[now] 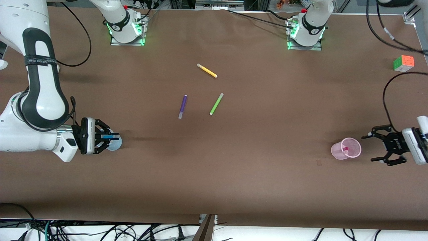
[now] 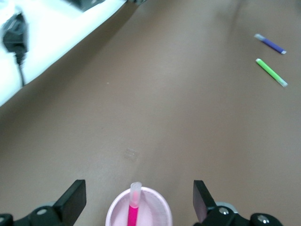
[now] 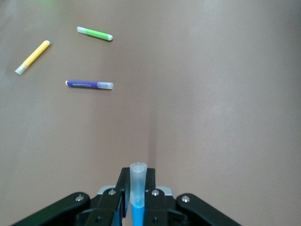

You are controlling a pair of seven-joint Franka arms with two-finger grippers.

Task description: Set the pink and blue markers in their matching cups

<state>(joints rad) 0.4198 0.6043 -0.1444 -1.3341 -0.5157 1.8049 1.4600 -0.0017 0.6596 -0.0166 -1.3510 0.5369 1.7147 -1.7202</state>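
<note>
Left gripper: your black two-finger claw is nearest the front camera, at the left arm's end of the table, just beside the cup, jaws spread wide and holding nothing.
Pink cup: this small translucent pale pink plastic tumbler stands upright on the brown table.
Pink marker: the slim magenta felt-tip pen stands inside that cup, pale cap end up.
Right gripper: your other claw is over the pale blue translucent cup, clamped shut on the medium-blue marker, pale cap end up.
Progress: you appear to have the pink half done; the blue marker is not yet released, so that drop is what remains.
Other pens: a purple marker, a green marker and a yellow marker lie mid-table, well apart from both cups.
Edges: a colourful puzzle cube sits near the table edge at the left arm's end.
Room: you have bare tabletop around both cups for pulling clear.
</note>
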